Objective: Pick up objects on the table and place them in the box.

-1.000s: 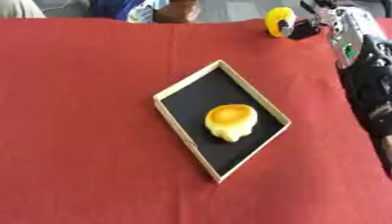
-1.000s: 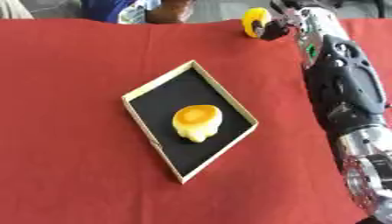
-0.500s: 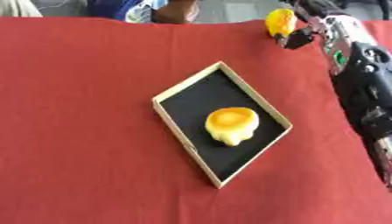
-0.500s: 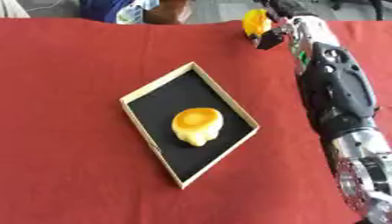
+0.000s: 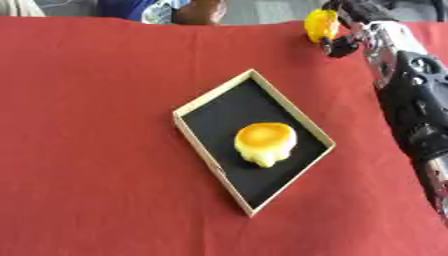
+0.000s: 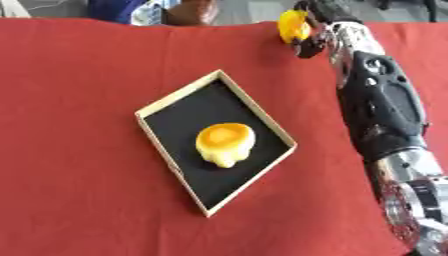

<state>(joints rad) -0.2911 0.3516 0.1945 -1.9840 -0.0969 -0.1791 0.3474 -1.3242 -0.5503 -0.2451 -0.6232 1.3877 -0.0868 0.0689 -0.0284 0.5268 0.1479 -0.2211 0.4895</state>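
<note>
the right hand (image 6: 313, 31) is out at the far edge of the table, at about 1 o'clock from the box (image 5: 207, 103), with its black fingers curled around a small yellow object (image 5: 320, 24). the object sits on the hand's left side, at the back of the red tablecloth (image 5: 87, 150); whether it is clear of the cloth cannot be told. the black and silver right arm (image 6: 381, 115) runs in from the lower right corner up along the right side of the view to the hand.

the box is a shallow tray with a pale wooden rim and a black floor, lying cornerwise near the middle of the table, well apart from the hand. inside it, toward its 4 o'clock side, rests a yellow, egg-like object (image 5: 264, 141) with a deeper orange round top.

the left hand shows in neither view.
</note>
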